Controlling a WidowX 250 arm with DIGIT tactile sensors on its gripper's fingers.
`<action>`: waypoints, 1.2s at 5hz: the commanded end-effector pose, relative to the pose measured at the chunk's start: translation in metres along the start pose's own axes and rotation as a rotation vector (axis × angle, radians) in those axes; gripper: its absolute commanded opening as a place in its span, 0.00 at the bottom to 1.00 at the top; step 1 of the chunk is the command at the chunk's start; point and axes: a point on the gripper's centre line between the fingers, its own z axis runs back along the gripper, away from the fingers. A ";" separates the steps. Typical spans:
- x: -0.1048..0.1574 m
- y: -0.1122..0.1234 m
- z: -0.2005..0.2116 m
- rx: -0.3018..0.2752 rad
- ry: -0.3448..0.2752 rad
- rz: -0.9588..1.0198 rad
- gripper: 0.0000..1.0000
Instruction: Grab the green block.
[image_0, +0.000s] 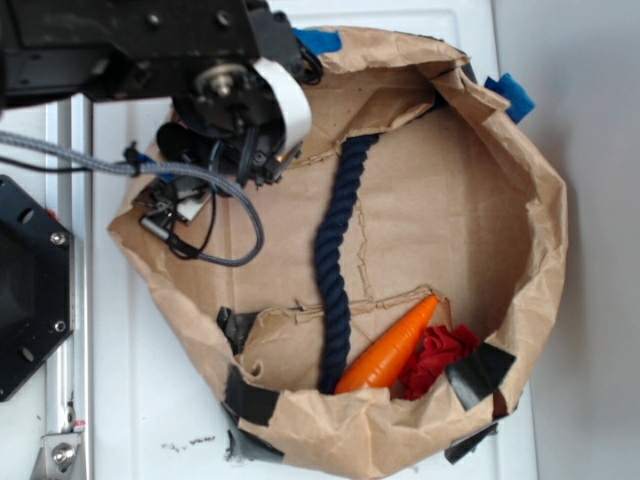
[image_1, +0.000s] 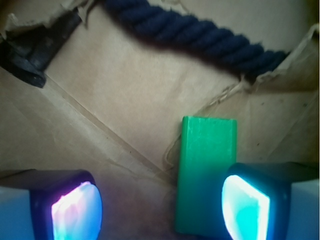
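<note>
In the wrist view the green block (image_1: 205, 165) lies flat on brown paper. It is bright green and rectangular, with its long side running away from me. My gripper (image_1: 160, 210) is open and low over the paper. The block sits between the fingers, close against the right pad (image_1: 246, 207), and the left pad (image_1: 75, 212) is well apart from it. In the exterior view my gripper (image_0: 235, 145) is at the upper left inside the paper bag, and the arm hides the block there.
A dark blue rope (image_0: 335, 260) runs down the middle of the brown paper bag (image_0: 545, 230) and lies just beyond the block (image_1: 200, 35). An orange carrot (image_0: 390, 350) and a red cloth (image_0: 435, 355) lie at the bag's lower right. Black tape (image_1: 30, 55) patches the paper.
</note>
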 end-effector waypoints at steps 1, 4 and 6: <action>0.004 0.019 -0.002 0.071 -0.021 0.084 1.00; 0.007 0.022 -0.003 0.189 -0.090 0.107 1.00; 0.009 0.024 -0.015 0.162 -0.076 0.109 1.00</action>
